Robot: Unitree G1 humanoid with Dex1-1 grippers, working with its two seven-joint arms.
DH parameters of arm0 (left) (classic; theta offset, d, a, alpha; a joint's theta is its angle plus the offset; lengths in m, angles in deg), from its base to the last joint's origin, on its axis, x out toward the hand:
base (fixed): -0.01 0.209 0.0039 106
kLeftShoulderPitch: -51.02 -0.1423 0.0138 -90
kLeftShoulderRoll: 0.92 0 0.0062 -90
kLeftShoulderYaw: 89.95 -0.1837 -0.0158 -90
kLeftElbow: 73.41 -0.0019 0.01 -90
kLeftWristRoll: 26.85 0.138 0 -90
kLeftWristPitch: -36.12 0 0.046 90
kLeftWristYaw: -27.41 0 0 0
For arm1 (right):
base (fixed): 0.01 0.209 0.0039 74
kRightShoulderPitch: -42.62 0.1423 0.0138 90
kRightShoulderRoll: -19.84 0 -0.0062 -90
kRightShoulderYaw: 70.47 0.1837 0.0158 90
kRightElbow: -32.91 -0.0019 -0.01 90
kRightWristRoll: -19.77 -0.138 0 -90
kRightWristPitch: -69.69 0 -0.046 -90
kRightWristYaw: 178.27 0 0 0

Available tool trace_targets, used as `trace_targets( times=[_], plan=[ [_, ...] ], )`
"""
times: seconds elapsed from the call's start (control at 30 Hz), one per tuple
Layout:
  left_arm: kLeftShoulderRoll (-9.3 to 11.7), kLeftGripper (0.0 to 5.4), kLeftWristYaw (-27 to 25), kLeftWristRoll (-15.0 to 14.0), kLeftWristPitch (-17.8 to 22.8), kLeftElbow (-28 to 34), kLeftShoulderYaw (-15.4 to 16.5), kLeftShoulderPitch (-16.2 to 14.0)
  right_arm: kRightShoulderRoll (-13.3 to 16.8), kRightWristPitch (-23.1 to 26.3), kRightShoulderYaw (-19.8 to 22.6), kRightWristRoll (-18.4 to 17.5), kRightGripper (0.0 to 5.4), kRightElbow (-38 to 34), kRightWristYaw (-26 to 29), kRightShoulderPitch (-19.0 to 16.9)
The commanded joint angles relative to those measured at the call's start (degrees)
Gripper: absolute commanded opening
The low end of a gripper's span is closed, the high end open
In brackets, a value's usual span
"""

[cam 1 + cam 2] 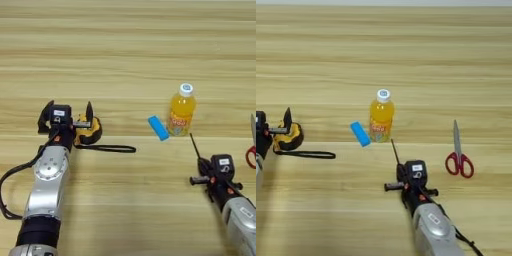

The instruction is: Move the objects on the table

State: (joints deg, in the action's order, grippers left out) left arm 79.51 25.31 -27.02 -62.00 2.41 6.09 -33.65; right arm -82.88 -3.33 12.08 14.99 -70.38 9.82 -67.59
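Note:
My left gripper (67, 114) stands open at the left of the table (125, 55). Its right finger (89, 112) is at the top edge of the yellow-and-black tape measure (89, 131), which lies outside the jaws. The measure's black strap (112, 148) trails to the right. An orange drink bottle (181, 112) with a white cap stands upright at centre right, and a small blue block (158, 128) lies just left of it. My right gripper (401, 170) is below the bottle, shut on the near end of the thin black tweezers (394, 150), which point away from me.
Red-handled scissors (458, 159) lie to the right of my right gripper, blades pointing away. A black cable (7, 190) loops beside my left arm. Bare wooden planks stretch across the far half of the table.

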Motion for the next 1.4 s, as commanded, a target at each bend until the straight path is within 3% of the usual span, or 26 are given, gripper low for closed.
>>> trace_targets(
  times=[0.03, 0.23, 0.47, 0.67, 0.87, 1.4],
  plan=[
    [0.08, 5.40, 0.43, 0.30, 0.36, 0.64, -0.23, 0.28, -0.17, 3.74, -2.89, -0.17, 0.06, -3.00, 0.35, -3.66],
    [0.05, 5.40, 0.62, 0.35, 0.45, 0.74, -0.36, 0.27, 0.03, 5.43, -6.83, 0.05, 0.06, -6.81, 0.60, -6.75],
    [0.03, 5.40, 0.73, 0.38, 0.31, 0.32, -0.44, 0.49, 0.68, 6.61, -11.08, 0.48, 0.05, -10.08, 1.80, -5.07],
    [-0.07, 5.40, 0.91, 0.48, 0.33, 0.63, -0.62, 0.27, 0.01, 8.25, -11.68, 0.94, 0.05, -8.72, 1.77, 1.80],
    [-0.22, 5.40, 1.11, 0.47, 0.64, 1.59, -0.91, -0.26, -1.22, 8.46, -11.38, 1.56, 0.05, -2.49, 1.63, 9.33],
    [-0.68, 5.40, 1.56, 0.74, 1.25, 2.67, -1.14, -0.76, -7.32, 9.42, -10.89, -0.57, 0.05, 15.02, 3.87, 20.92]
  ],
)
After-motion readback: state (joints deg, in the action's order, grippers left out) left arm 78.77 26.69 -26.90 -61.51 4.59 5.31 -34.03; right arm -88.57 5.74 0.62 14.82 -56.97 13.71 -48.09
